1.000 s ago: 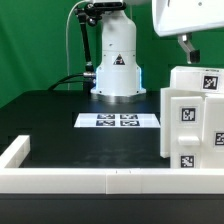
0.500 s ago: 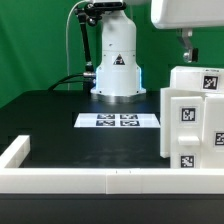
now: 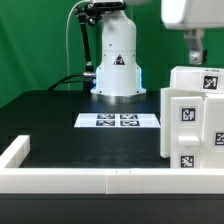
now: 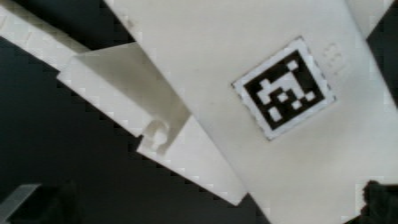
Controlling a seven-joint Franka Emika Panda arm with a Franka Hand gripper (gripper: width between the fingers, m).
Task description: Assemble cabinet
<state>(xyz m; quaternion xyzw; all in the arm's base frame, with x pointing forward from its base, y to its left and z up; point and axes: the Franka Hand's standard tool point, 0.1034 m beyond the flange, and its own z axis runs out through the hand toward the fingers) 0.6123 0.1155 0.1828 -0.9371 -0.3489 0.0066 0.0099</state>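
Although the cabinet [image 3: 195, 118] stands on the bench [image 3: 70, 145] at the exterior view's right, apparently mostly built, remaining steps cannot be judged. Above it hangs the hand [image 3: 196, 50]; whether wide, narrow or holding cannot be told. The marker board [image 3: 118, 121] lies mid-bench.

green backdrop [image 3: 35, 40], black table [image 3: 60, 120]

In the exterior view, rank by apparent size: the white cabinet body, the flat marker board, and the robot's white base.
1. White boxy tagged cabinet body, though it sits nearest the camera, which inflates it.
2. Robot's white cone-shaped base.
3. Thin flat white marker board, seen foreshortened on the black table.
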